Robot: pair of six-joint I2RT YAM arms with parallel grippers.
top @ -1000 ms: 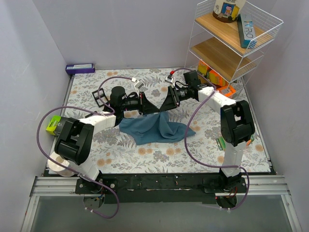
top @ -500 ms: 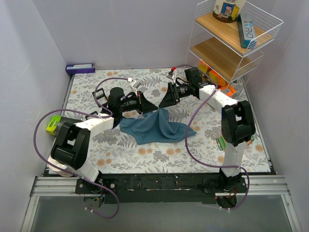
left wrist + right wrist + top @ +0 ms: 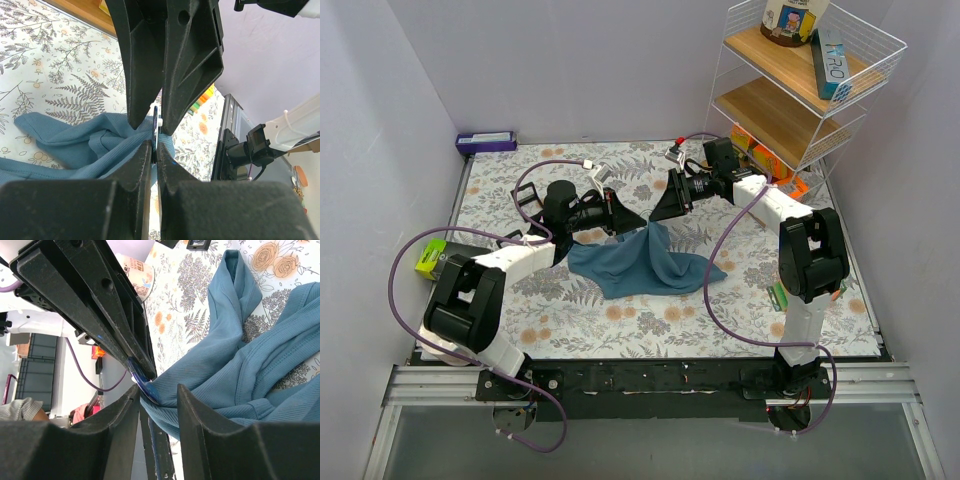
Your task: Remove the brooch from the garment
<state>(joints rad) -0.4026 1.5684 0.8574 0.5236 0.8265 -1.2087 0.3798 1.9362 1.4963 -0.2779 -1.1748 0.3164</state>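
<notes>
The garment (image 3: 640, 265) is a teal T-shirt lying crumpled mid-table, with one fold pulled up into a peak between my two grippers. On that fold sits the brooch (image 3: 146, 384), a small round disc whose face looks dark blue from here. My left gripper (image 3: 628, 222) is shut on the brooch, which shows edge-on (image 3: 156, 122) above its tips (image 3: 155, 145). My right gripper (image 3: 658, 212) faces it from the other side. Its jaws (image 3: 158, 388) stand open around the raised fold of the garment (image 3: 260, 350) and the brooch, with the left finger right against the disc.
A wire shelf (image 3: 800, 90) with wooden boards stands at the back right, with orange items (image 3: 790, 185) at its foot. A purple box (image 3: 486, 141) lies at the back left, a black frame (image 3: 525, 200) beside the left arm, and a green object (image 3: 430, 257) at the left edge.
Both grippers have shifted slightly toward the back of the table with the raised fold. Over the last half second almost nothing has moved.
</notes>
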